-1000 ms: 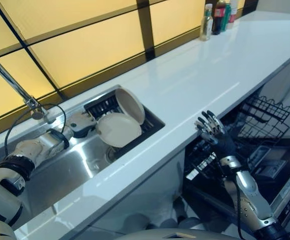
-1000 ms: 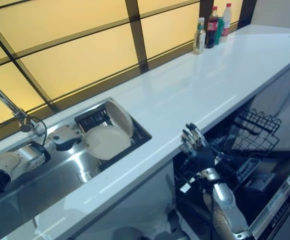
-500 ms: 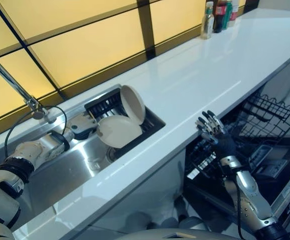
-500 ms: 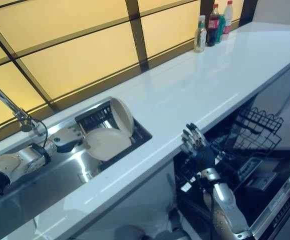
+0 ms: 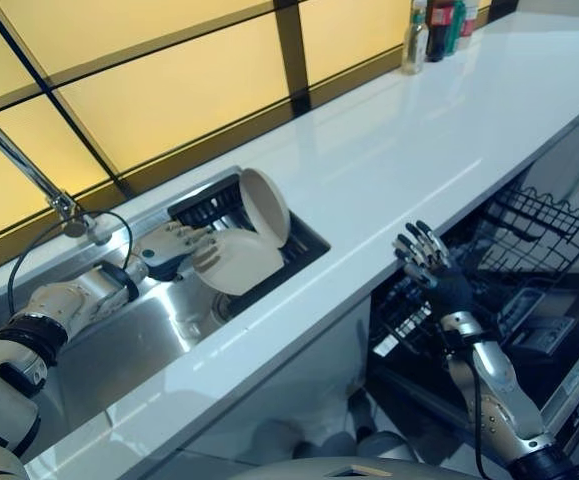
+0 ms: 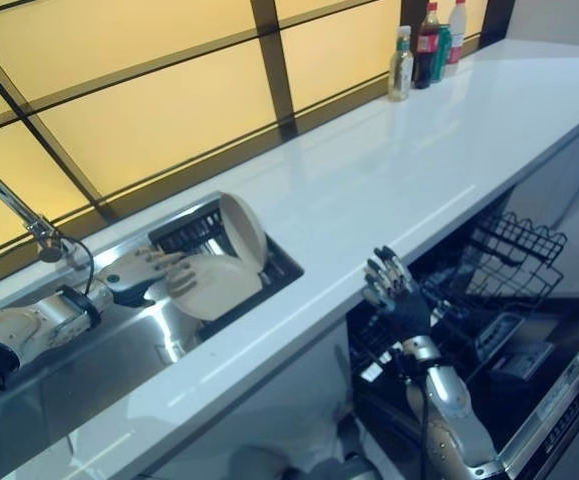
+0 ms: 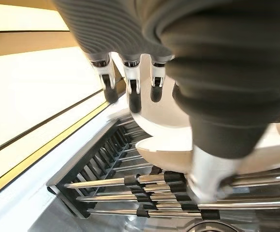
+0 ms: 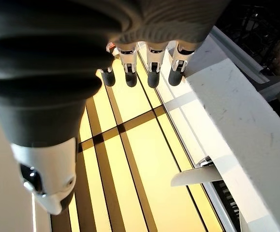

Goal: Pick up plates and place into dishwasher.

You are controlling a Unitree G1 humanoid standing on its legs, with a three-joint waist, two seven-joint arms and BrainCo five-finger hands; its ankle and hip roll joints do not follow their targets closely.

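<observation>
Two cream plates in sink rack. Front plate (image 5: 237, 262) tilted, near flat, face up toward camera; rear plate (image 5: 266, 206) propped near upright behind it. Both resting on the dark wire rack (image 5: 206, 210) at the counter-side end of the steel sink (image 5: 149, 335).

Left hand (image 5: 169, 248) at front plate's rim, fingers (image 5: 195, 239) extended over the near edge and top face. Per left wrist view: fingers (image 7: 130, 90) straight, tips above plate (image 7: 217, 150), thumb (image 7: 210, 181) low beside rim. Not yet curled round it. Reads as open, no grip made.

Right hand (image 5: 427, 262) raised just above counter (image 5: 399, 160) edge, in front of open dishwasher; fingers spread and straight, holding nothing. Dishwasher basket (image 5: 529, 235) pulled out, wire, apparently free of dishes.

Step in hand, as judged: securing front plate for lift.

Notes for doing it well:
- Slide fingers further across top face, bring thumb under rim, then pinch. Shallow edge grip likely to slip on glazed surface.
- Lift front plate clear of rear plate first; contact between them suggests rear may topple if dragged.
- Tilt up and away from rack wires to avoid snagging rim.
- Watch faucet (image 5: 24, 165) just beside forearm during withdrawal.
- Carry across counter edge toward basket; handover to right hand possibly needed, given the spacing between sink and dishwasher.
</observation>
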